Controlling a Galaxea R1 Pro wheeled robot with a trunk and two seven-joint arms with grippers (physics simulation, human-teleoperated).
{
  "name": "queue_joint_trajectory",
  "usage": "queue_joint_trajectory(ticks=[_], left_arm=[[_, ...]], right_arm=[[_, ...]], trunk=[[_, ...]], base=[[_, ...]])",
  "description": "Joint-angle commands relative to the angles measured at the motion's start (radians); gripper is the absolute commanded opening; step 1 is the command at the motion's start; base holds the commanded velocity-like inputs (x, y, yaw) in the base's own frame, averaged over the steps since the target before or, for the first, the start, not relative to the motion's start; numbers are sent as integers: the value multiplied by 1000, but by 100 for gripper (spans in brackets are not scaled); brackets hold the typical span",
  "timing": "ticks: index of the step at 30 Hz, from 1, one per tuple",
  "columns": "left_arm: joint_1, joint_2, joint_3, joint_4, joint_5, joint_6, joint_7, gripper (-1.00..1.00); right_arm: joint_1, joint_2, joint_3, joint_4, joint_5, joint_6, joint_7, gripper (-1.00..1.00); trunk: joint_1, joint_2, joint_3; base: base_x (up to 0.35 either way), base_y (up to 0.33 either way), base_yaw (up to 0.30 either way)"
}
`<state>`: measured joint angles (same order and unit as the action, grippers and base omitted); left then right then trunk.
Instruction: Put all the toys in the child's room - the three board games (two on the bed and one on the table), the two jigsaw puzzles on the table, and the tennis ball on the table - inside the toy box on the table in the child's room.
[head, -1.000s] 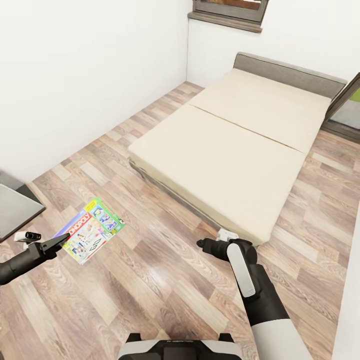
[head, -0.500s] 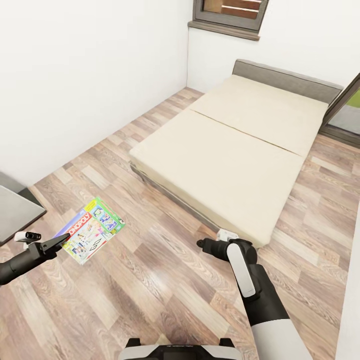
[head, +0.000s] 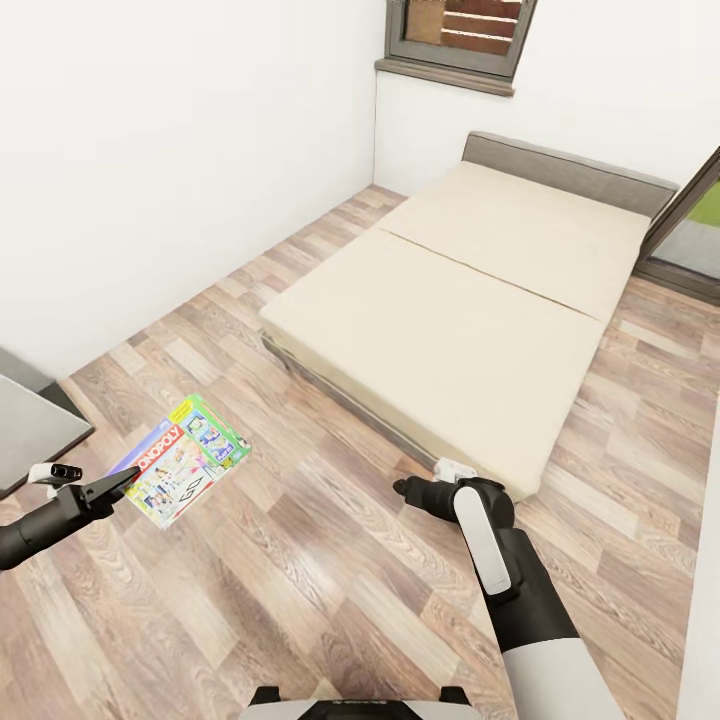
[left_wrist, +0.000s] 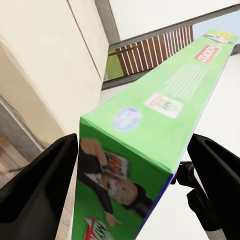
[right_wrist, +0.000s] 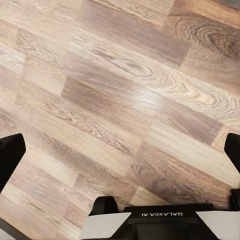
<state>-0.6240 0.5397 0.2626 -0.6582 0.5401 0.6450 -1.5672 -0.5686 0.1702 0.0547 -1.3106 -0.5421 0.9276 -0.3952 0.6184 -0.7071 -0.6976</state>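
**Board game in hand, toy box yet to find**

Head view: the left hand (head: 128, 482) grips a Monopoly board game (head: 182, 459) by its edge, carried above the wooden floor (head: 300, 560). The bed (head: 460, 310) lies bare ahead. The right hand (head: 405, 488) hangs near the bed's corner; released or clenched, I cannot tell here.

Left wrist view: both fingers (left_wrist: 45, 185) clamp the game's green box (left_wrist: 150, 145).

Right wrist view: fingers (right_wrist: 10, 155) spread wide, nothing between them.

Judgement: a carrying step; next comes turning toward the tabletop and toy box.
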Motion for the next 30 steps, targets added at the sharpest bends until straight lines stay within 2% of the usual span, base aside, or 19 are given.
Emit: queue_joint_trajectory(ticks=[1, 9, 30], left_arm=[[0, 0, 0, 0, 0, 9, -4, -100], [0, 0, 0, 0, 0, -11, -4, -100], [0, -1, -1, 0, 1, -15, -4, -100]], right_arm=[[-1, 0, 1, -1, -10, 2, -11, 100], [-1, 0, 1, -1, -10, 2, -11, 100], [-1, 1, 1, -1, -10, 2, -11, 100]], trunk=[[0, -1, 1], [0, -1, 14], [0, -1, 49]], base=[[0, 0, 0], [0, 0, 0], [0, 0, 0]])
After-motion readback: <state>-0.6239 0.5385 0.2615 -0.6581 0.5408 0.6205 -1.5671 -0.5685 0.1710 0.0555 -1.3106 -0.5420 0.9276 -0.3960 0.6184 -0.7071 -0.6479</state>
